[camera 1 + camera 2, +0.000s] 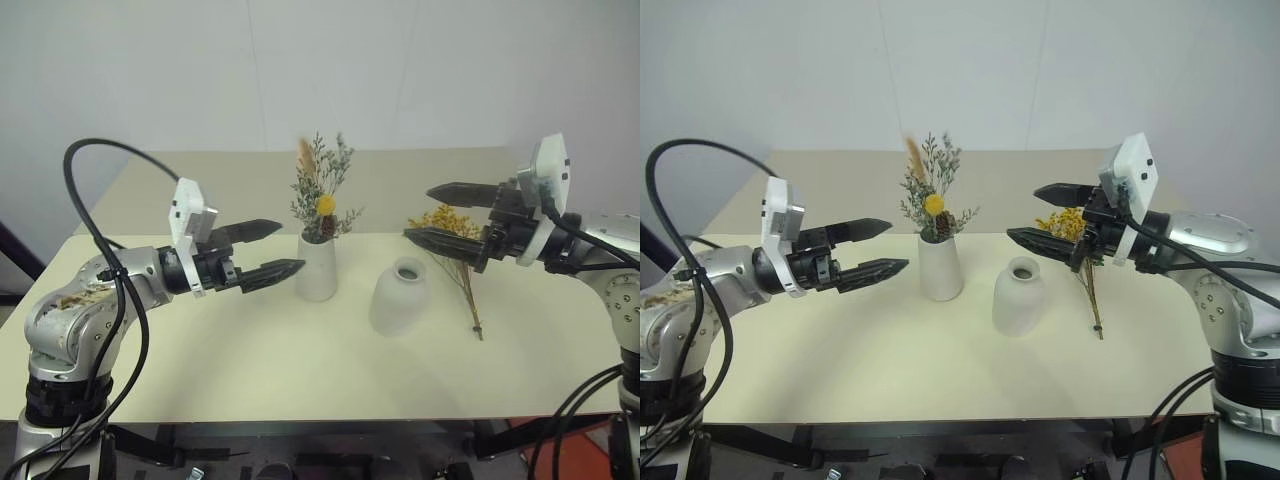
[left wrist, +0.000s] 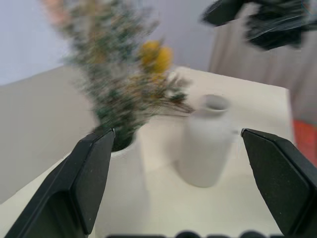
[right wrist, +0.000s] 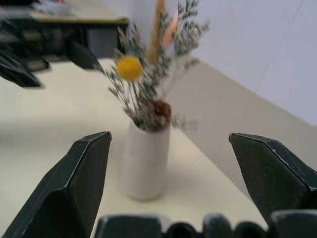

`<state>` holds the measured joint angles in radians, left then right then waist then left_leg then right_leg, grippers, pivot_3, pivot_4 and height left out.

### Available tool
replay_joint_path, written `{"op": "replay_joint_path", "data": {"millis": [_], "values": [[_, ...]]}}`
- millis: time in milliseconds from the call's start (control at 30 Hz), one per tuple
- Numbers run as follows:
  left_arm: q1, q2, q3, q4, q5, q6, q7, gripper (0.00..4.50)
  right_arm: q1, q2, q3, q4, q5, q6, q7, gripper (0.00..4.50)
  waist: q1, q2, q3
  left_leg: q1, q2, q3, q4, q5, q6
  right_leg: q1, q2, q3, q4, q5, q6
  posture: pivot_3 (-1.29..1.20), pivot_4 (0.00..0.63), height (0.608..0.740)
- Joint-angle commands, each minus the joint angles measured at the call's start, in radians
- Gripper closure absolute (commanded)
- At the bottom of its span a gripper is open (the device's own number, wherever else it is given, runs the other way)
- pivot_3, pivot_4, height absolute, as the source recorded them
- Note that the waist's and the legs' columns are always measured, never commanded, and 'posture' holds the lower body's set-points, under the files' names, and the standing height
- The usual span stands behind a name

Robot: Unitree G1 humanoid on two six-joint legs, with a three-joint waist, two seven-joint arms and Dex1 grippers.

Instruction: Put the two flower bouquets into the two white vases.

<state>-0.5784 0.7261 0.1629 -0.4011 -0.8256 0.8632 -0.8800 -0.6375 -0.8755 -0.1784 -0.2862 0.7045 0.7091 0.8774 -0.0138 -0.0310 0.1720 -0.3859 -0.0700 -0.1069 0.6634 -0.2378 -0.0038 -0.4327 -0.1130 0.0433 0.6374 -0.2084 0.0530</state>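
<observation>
A tall tapered white vase [image 1: 316, 268] stands mid-table and holds the small mixed bouquet [image 1: 322, 190] upright. To its right stands the shorter rounded white vase [image 1: 399, 298], its mouth empty. The yellow-orange bouquet [image 1: 447, 222] lies flat on the table right of that vase, stems toward the front. My left gripper [image 1: 290, 246] hovers open just left of the tapered vase, pointing at it and holding nothing. Above the yellow blossoms my right gripper [image 1: 417, 213] hangs open and empty. In the right wrist view the tapered vase [image 3: 146, 163] sits between the fingers [image 3: 81, 183].
The cream table [image 1: 250, 370] has bare room in front of both vases and at the left. A second beige surface [image 1: 200, 190] runs behind it up to a white wall. A black cable [image 1: 95, 190] loops over my left arm.
</observation>
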Motion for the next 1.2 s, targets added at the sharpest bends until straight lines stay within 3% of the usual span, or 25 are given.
{"op": "replay_joint_path", "data": {"millis": [33,267,367,567,700,900,1200], "values": [[-0.087,0.019,-0.104,-0.018,-0.045,0.05,-0.089,0.02,0.01,-0.052,-0.042,0.008,-0.016,0.006,0.015,0.0,-0.001,0.0,0.0,0.0,0.0,0.0,0.0,0.0,0.0,0.001,0.0,0.0,-0.001,0.0,0.0,0.0,0.15,0.74],[-0.373,-0.024,-0.334,0.119,0.003,0.19,-0.141,0.02,0.05,-0.16,-0.048,0.004,-0.035,0.085,0.003,0.0,-0.003,0.0,0.0,0.003,0.001,0.0,0.0,-0.001,0.002,0.008,0.001,-0.002,-0.007,0.0,0.001,0.0,0.15,0.74],[-0.546,-0.091,-0.423,0.234,0.034,0.295,-0.129,0.02,0.067,-0.23,-0.023,-0.023,-0.039,0.19,-0.012,0.0,-0.002,0.0,0.0,0.003,0.001,0.0,0.0,-0.001,0.003,0.009,0.001,-0.002,-0.008,0.0,0.001,0.0,0.15,0.74],[-0.753,-0.216,-0.498,0.463,0.118,0.39,-0.103,0.02,-0.024,-0.256,0.068,0.034,-0.068,0.395,-0.099,0.0,-0.017,0.0,0.0,0.003,0.001,0.0,0.0,-0.002,0.004,0.008,0.001,-0.002,-0.009,-0.001,0.003,0.0,0.15,0.74],[-0.826,-0.269,-0.576,0.562,0.203,0.386,-0.103,0.02,-0.145,-0.226,0.209,0.159,-0.162,0.512,-0.164,0.0,-0.026,0.0,0.0,0.002,0.0,0.0,0.0,-0.002,0.004,0.007,0.001,-0.001,-0.009,-0.002,0.006,0.0,0.15,0.74],[-0.852,-0.304,-0.608,0.627,0.26,0.375,-0.139,0.02,-0.379,-0.141,0.515,0.459,-0.323,0.619,-0.125,0.0,-0.034,0.001,0.001,0.001,0.0,0.001,0.0,-0.002,0.004,0.005,0.001,0.0,-0.008,-0.003,0.007,0.0,0.15,0.74],[-0.859,-0.319,-0.581,0.66,0.296,0.393,-0.148,0.02,-0.58,0.052,0.714,0.987,-0.54,0.424,0.015,0.0,-0.03,0.002,0.001,-0.007,-0.001,0.001,0.0,-0.002,0.003,-0.005,0.0,0.001,-0.007,0.001,0.003,0.0,0.15,0.74]]}}
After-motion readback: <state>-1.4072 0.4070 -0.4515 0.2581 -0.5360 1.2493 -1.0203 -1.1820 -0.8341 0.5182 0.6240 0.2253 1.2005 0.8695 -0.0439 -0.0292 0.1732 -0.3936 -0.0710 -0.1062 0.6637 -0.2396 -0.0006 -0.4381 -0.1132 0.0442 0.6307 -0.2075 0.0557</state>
